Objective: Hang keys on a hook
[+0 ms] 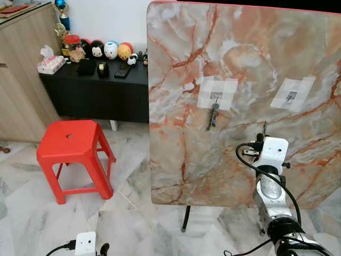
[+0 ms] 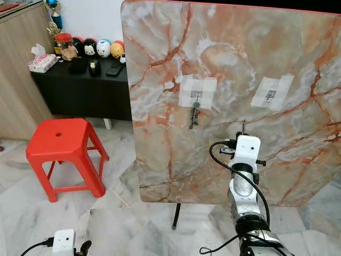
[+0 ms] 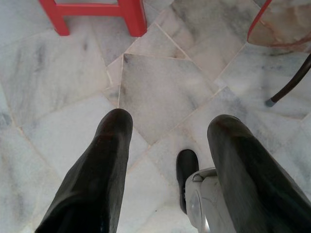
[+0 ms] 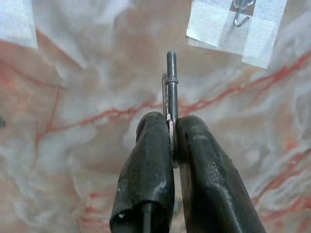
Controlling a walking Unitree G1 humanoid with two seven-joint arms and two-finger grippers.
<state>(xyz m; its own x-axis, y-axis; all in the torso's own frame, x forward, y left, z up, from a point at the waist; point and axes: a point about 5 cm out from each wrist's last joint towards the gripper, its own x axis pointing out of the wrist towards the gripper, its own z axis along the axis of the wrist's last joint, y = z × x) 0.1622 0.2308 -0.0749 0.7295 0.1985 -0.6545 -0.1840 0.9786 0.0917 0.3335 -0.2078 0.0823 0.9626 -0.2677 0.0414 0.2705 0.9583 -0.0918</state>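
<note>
Mid-carry rn: my right gripper is clamped on a key, held up in front of the marble board, lower right of the head view. Next move imo: lift and line the key's loop up w/ the free hook at upper right.

Count: 2 taped hooks, 1 already has keys hanging, 1 key in my grip. Left gripper hangs idle, fingers apart, over the floor. 1 red stool at left.
</note>
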